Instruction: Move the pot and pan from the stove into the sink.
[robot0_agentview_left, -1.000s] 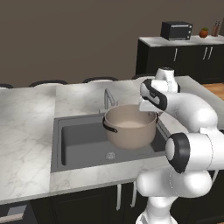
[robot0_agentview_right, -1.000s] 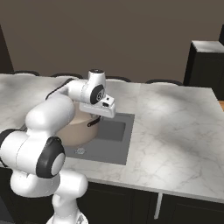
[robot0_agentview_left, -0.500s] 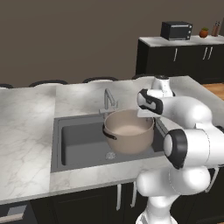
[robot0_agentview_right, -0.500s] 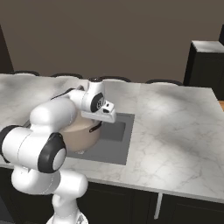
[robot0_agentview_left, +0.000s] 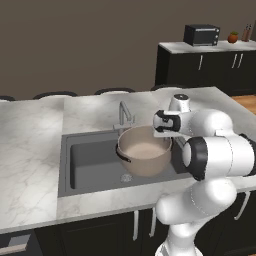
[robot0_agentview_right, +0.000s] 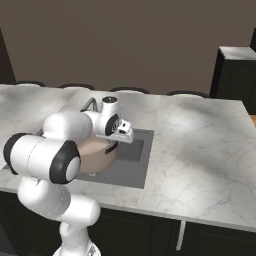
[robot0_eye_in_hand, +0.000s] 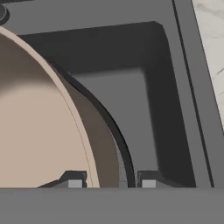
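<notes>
Two rear flanks, one close-up

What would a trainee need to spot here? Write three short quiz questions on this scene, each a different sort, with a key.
1. True or false: the pot sits on the counter beside the sink.
2. The gripper grips the pot by: A) its rim, B) a knob, C) its base?
3. Fill in: the ___ stands behind the pot.

Key: 1 false, it is in the sink; 2 A; 3 faucet.
</notes>
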